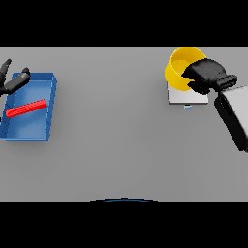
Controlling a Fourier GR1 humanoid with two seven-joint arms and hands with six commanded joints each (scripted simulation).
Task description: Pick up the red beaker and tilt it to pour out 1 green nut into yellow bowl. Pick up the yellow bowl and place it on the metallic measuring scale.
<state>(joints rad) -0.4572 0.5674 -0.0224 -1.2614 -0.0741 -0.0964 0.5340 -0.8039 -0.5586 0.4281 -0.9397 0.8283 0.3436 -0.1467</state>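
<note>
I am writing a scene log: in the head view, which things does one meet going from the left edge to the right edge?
left hand → blue tray with the red beaker in it → yellow bowl over the scale → right hand

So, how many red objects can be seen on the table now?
1: the red beaker lying slantwise inside the blue tray at the table's left side. No other red object is visible; the right hand may hide something.

- Single head view, set high and looking steeply down on the grey table (124, 145).
- Left edge crops the left hand (12, 82); right edge crops the right arm (235, 114).
- Distance moderate; table fills the frame.
</note>
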